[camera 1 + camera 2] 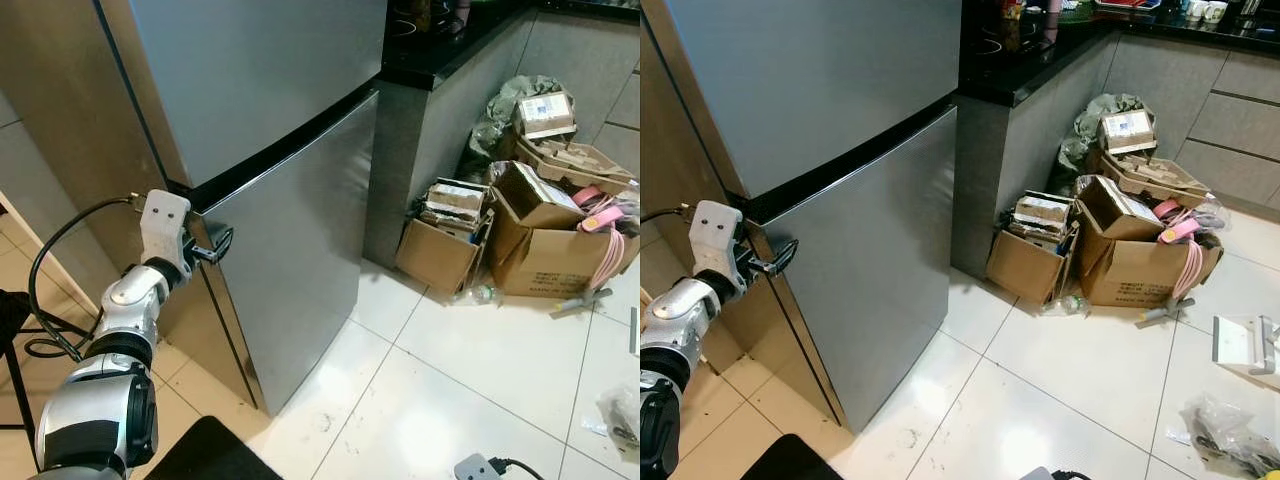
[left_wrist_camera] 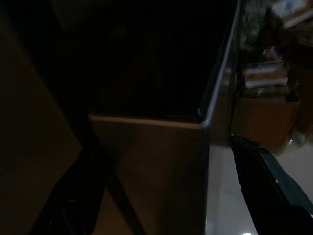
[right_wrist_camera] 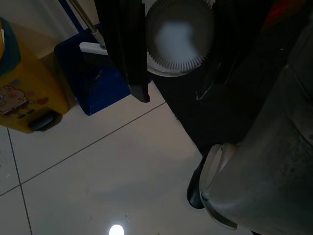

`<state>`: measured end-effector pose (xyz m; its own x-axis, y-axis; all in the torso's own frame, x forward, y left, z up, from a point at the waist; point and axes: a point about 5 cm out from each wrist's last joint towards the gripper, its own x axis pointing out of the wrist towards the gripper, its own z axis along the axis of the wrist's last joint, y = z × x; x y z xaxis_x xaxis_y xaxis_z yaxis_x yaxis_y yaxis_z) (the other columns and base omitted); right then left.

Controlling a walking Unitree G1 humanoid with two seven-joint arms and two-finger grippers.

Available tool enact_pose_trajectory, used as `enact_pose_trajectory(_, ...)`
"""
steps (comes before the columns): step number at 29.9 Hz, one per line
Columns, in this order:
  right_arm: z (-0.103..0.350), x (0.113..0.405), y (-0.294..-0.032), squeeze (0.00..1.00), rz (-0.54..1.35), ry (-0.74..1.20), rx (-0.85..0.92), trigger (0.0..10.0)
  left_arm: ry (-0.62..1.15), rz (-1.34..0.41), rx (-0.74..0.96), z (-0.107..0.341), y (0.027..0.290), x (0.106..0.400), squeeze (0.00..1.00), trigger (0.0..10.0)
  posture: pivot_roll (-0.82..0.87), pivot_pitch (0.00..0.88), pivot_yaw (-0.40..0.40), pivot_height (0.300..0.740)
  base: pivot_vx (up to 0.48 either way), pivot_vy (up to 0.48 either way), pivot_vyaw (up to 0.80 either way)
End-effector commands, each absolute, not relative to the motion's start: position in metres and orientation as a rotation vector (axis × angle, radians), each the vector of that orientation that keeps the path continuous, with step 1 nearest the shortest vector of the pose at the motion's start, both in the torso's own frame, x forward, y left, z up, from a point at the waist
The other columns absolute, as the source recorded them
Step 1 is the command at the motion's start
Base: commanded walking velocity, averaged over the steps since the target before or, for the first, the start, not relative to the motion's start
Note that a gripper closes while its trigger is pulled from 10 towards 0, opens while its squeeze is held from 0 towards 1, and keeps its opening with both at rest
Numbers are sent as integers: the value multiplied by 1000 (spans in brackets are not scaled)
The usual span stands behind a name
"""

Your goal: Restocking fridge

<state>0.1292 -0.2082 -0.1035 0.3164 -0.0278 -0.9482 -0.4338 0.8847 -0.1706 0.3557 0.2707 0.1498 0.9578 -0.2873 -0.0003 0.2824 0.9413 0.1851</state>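
Observation:
The silver fridge stands close in front of me, with its upper door (image 1: pixel 250 70) and lower door (image 1: pixel 300 240) both closed and a dark gap between them. My left gripper (image 1: pixel 215 245) is raised to the left end of that gap, at the top corner of the lower door (image 2: pixel 200 122). Its fingers are open and straddle the door's edge, one finger (image 2: pixel 266 183) on the front side and the other on the brown side panel (image 1: pixel 60 110). The right arm hangs idle near the floor, with both black fingers (image 3: pixel 124 49) showing.
Open cardboard boxes (image 1: pixel 540 230) full of clutter are piled at the right against a grey cabinet under a black counter (image 1: pixel 440 50). A cable (image 1: pixel 60 250) loops by my left arm. A plastic bag (image 1: pixel 1225 430) lies on the white tiles. A blue dustpan (image 3: pixel 93 83) and yellow container (image 3: pixel 24 98) are by my right arm.

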Motion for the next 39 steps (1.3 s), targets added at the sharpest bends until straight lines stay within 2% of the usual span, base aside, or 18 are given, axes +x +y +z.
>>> enact_pose_trajectory(1,-103,127,-214,0,265,1240,-450,10000,-136,-414,157,170,248,366,0,10000,-113,0,-11,740,0,0,0)
enact_pose_trajectory(3,-103,127,-214,0,265,1240,-450,10000,-136,-414,157,170,248,366,0,10000,-113,0,-11,740,0,0,0)
enact_pose_trajectory(7,-103,127,-215,0,266,1240,-456,10000,-70,-658,140,152,220,361,0,10000,-113,0,-12,740,0,0,0)
enact_pose_trajectory(11,-102,129,-215,0,267,1236,-459,10000,-9,-751,161,140,211,356,0,10000,-113,0,-12,740,0,0,0)
enact_pose_trajectory(24,-103,130,-211,0,271,1234,-464,10000,14,-917,107,129,192,349,0,10000,-109,0,-6,740,0,0,0)
enact_pose_trajectory(27,-103,130,-211,0,271,1234,-466,10000,-9,-1052,41,121,162,343,0,10000,-104,0,-5,740,0,0,0)
enact_pose_trajectory(28,-103,130,-211,0,271,1234,-466,10000,-9,-1052,41,121,162,343,0,10000,-104,0,-5,740,0,0,0)
enact_pose_trajectory(30,-103,130,-212,0,271,1235,-468,10000,-20,-1216,-24,111,125,331,0,10000,-104,0,-5,740,0,0,0)
enact_pose_trajectory(32,-103,130,-212,0,271,1235,-468,10000,-20,-1216,-24,111,125,331,0,10000,-104,0,-5,740,0,0,0)
enact_pose_trajectory(34,-103,130,-212,0,270,1234,-468,10000,-14,-1304,-53,103,104,321,0,10000,-108,0,-3,740,0,0,0)
enact_pose_trajectory(36,-103,130,-213,0,269,1234,-468,10000,-1,-1318,-56,98,98,318,0,10000,-109,0,-2,740,0,0,0)
enact_pose_trajectory(39,-102,130,-213,0,267,1234,-466,10000,21,-1275,-56,94,103,318,0,10000,-111,0,-1,740,0,0,0)
